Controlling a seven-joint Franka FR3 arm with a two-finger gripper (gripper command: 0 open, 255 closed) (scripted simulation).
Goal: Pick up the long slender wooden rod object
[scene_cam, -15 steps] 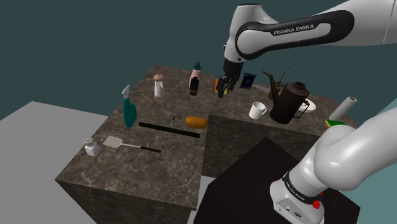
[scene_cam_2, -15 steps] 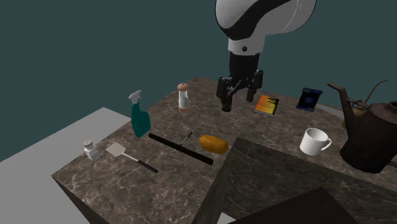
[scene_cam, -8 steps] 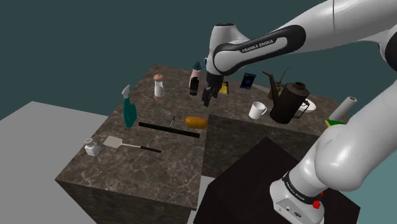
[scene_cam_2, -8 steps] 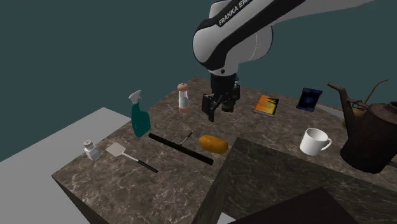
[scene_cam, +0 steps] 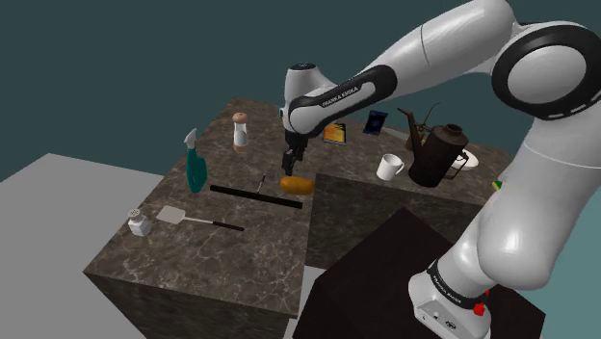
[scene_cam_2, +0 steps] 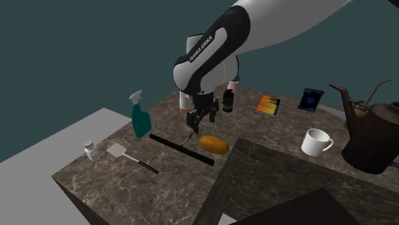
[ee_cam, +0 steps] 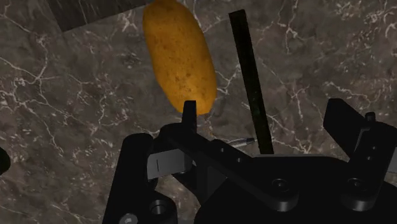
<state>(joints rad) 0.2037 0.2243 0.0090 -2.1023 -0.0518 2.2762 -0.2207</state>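
We lose the near end of the dark rod [ee_cam: 249,76] behind the pincer's [ee_cam: 268,113] own body. The rod lies flat on the marble counter [ee_cam: 76,127], under the gap between the parted fingers, untouched. A potato [ee_cam: 178,57] lies just ahead of one fingertip, close beside the rod. The arm [scene_cam_2: 208,51] half covers a bottle [scene_cam_2: 228,101] beyond.

Your arm [scene_cam: 453,39] is glossy white: fat rounded links joined by dark grey bands, and one band carries the lettering [scene_cam: 337,94] FRANKA EMIKA in white capitals. Low on the arm you'll see a black collar [scene_cam: 445,287] with small white print and a red spot [scene_cam: 479,308] at its 4 o'clock edge. Your gripper [scene_cam_2: 197,121] is black all over, with flat, blocky fingers [ee_cam: 189,113] and round screw heads [ee_cam: 278,186] set in the body
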